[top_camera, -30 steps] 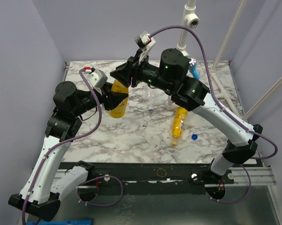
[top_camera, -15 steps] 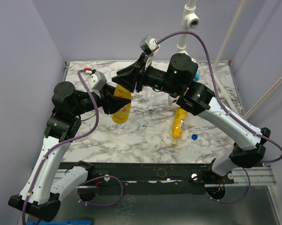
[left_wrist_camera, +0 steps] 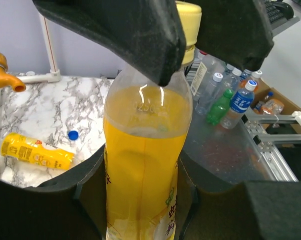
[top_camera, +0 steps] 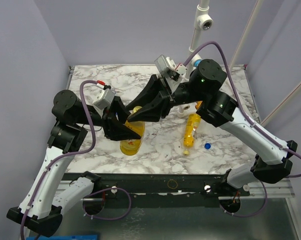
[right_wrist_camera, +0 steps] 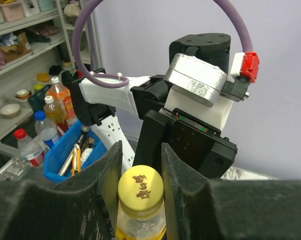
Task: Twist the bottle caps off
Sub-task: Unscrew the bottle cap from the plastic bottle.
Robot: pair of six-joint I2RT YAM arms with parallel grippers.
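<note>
My left gripper (left_wrist_camera: 142,200) is shut on the body of an upright yellow-orange bottle (left_wrist_camera: 142,165) with a yellow label. It also shows in the top view (top_camera: 131,142), held above the table's front middle. My right gripper (right_wrist_camera: 140,186) comes from the right, and its black fingers (right_wrist_camera: 107,180) press both sides of this bottle's yellow cap (right_wrist_camera: 140,187). The cap also shows in the left wrist view (left_wrist_camera: 189,20). A second yellow bottle (top_camera: 191,131) lies on the table, with a loose blue cap (top_camera: 207,146) beside it. The clear bottles are mostly hidden behind my right arm.
The marbled table (top_camera: 155,155) has a white pole (top_camera: 196,35) at its back edge. In the left wrist view the lying bottle (left_wrist_camera: 37,150) and blue cap (left_wrist_camera: 73,134) are to the left. Several other bottles (left_wrist_camera: 230,95) stand off the table.
My left gripper has brought the yellow bottle from the table's back left toward the front. My right gripper followed it and now clamps the cap.
</note>
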